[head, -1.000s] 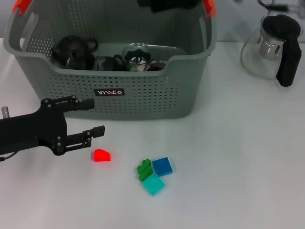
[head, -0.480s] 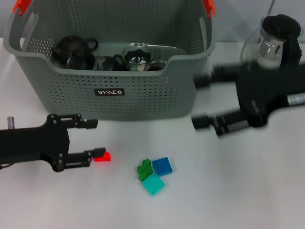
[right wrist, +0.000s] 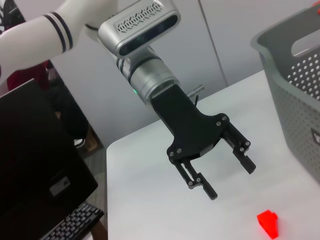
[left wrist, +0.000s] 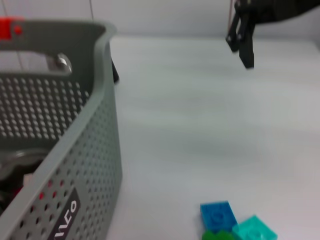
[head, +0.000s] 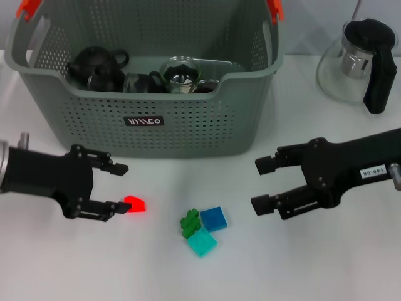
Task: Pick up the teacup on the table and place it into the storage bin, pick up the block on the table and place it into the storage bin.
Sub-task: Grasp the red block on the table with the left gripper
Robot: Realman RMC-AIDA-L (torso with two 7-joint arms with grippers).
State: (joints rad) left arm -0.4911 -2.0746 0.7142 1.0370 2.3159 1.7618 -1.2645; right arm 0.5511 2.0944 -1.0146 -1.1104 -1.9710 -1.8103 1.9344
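Above the white table [head: 326, 263], the left gripper [head: 119, 187] hovers at 8 o'clock in the head view, jaws spread wide and holding nothing. A red block [head: 134, 204] lies below the tip of its lower finger, not touching it. The right gripper [head: 263, 185] hovers at 4 o'clock, likewise released and empty. Between the two grippers, a green block [head: 189, 222], blue block [head: 214, 218] and teal block [head: 202, 241] cluster together at 6 o'clock. The storage bin [head: 188, 125] stands at 12 o'clock, holding dark teaware [head: 97, 68]. A glass teapot [head: 358, 59] stands at 2 o'clock, apart from the bin.
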